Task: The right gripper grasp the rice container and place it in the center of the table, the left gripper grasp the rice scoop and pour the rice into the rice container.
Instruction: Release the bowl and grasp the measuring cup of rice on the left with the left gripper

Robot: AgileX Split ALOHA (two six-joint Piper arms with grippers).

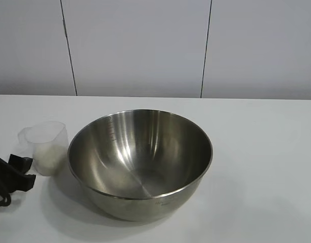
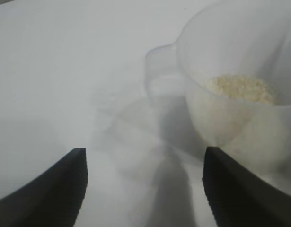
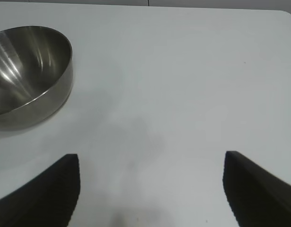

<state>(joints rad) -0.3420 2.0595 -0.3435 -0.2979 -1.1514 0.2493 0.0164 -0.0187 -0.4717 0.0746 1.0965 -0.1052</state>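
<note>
The rice scoop [image 1: 46, 147] stands upright on the worktop [image 1: 261, 152] just beside the rice container [image 1: 140, 162], on the left arm's side of it; whether cup and bowl touch cannot be told. A pale heap of rice [image 2: 240, 88] fills its lower part. In the left wrist view its short tab handle [image 2: 160, 71] juts out sideways from the rim, away from the cup body and toward the open worktop in front of the pincer. That is the relation the coming grasp turns on: the handle's long axis runs across the pincer's line of approach, not along it.

The left pincer [image 2: 145, 189] sits low by the worktop, close to the scoop, its two fingers spread and holding nothing. The cup lies ahead of it and off toward one finger [image 2: 244, 189], not centred in the gap, so my judgement is that the pincer needs to shift sideways toward the cup before it can close on handle or wall.

The rice container already rests near the middle of the worktop, empty of rice. The right pincer [image 3: 150, 189] is well apart from it, fingers spread, empty, and much farther from the scoop than the left one.
</note>
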